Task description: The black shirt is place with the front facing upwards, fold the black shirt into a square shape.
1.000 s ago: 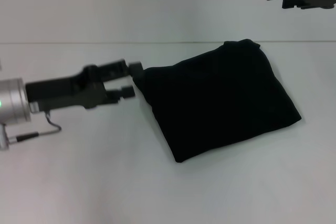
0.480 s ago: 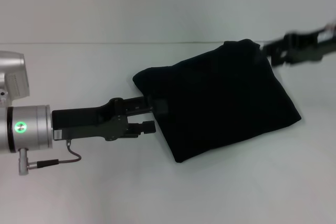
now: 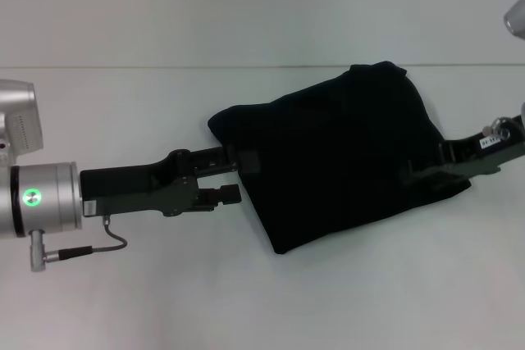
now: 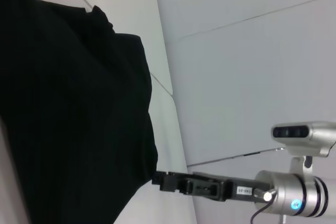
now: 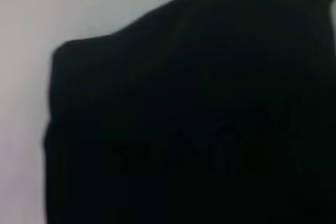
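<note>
black shirt [image 3: 344, 157] folded between open left gripper [image 3: 238, 176] and right gripper [image 3: 414, 174], state unclear

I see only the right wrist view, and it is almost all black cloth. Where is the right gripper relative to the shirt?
Observer: In the head view, the right gripper is at the right edge of the black shirt.
Operator: And where is the left gripper?
Observer: The left gripper is at the opposite, left edge. Its fingers are open, and one finger overlaps the cloth.
Operator: What shape has the shirt now?
Observer: It is a compact, roughly square bundle lying skewed on the white table. No lettering shows.
</note>
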Tool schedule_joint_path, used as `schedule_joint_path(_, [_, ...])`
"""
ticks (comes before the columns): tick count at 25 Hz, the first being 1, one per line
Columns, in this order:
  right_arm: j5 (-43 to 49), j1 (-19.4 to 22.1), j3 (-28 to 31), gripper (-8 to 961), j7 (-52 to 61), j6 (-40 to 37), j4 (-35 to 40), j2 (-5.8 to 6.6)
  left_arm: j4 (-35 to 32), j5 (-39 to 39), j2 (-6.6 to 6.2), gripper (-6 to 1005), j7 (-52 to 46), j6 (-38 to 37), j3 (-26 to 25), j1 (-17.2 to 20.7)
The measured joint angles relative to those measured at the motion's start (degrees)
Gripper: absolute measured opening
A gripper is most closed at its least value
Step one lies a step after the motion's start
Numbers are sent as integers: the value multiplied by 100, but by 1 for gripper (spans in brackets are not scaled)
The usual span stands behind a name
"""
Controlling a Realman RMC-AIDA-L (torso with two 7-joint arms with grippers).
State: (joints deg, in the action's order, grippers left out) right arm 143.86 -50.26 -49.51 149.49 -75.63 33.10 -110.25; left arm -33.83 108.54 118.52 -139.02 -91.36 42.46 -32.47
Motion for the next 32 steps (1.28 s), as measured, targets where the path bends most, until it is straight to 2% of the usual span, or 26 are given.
schedule_joint_path(7, [275,39,-18,621,10,714,-64,-91,0,0,80,901,9,58,-1,-24])
schedule_joint_path(12, [1085,-38,-5,621,431,1762,-183,-142,0,-31,103,902,16,85,-23,-47])
schedule_joint_path(14, [1158,-29,41,622,572,1914,-34,-139,0,-34,105,902,16,93,-24,-52])
schedule_joint_path(16, [976,25,133,622,557,1750,262,-110,0,-42,110,901,13,87,-23,-57])
schedule_joint_path(22, [82,266,461,622,275,528,1206,-12,0,-9,170,901,-40,-51,42,-30])
schedule_joint_path(27, [-693,280,813,623,61,-208,1230,194,0,82,302,902,-247,-20,360,-27])
schedule_joint_path(32, [-1122,261,905,624,31,-540,1217,323,162,114,474,902,-431,475,750,-86])
